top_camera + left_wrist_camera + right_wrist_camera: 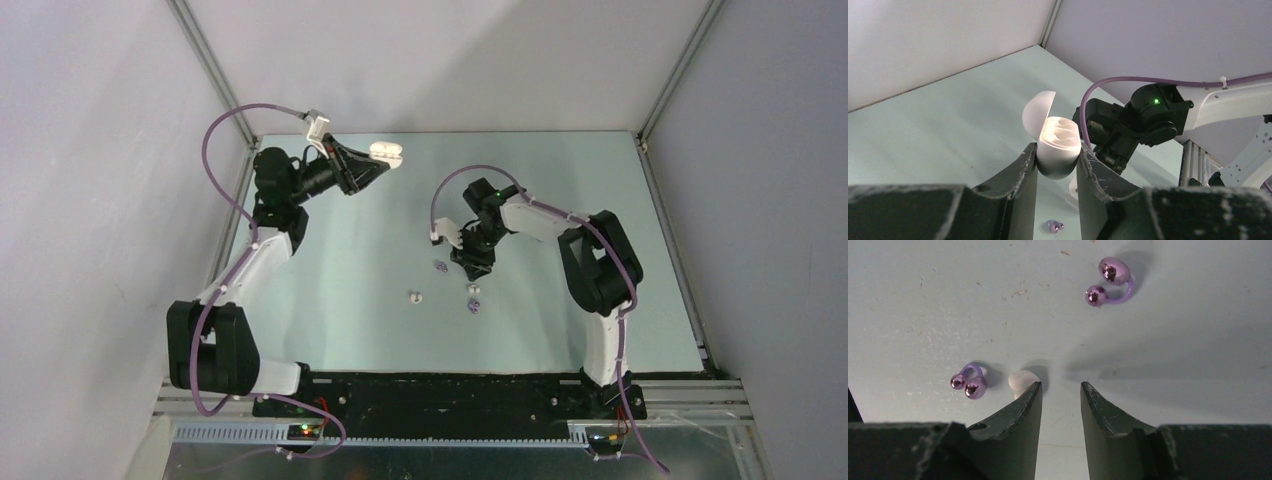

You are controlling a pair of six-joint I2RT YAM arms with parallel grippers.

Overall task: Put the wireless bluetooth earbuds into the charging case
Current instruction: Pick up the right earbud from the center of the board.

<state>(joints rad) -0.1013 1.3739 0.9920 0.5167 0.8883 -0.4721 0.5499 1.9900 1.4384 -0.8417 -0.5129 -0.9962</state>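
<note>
My left gripper (1058, 159) is shut on the lower half of a white charging case (1060, 148). It holds the case in the air at the back left (386, 152), with the lid (1037, 112) flipped open and two empty pockets showing. My right gripper (1060, 386) points down at the table, open, with bare table between its fingers. A white earbud (1022, 379) lies just outside its left fingertip, partly hidden by it. One purple earbud (969, 383) lies beside that, another purple earbud (1112, 281) farther off. A second white earbud (415, 296) lies to the left.
The right arm's wrist (1140, 117) and purple cable (1118, 81) hang well to the right of the held case. A purple earbud (1054, 226) shows on the table below the left fingers. Grey walls and metal frame posts (210, 60) enclose the pale green table (560, 330).
</note>
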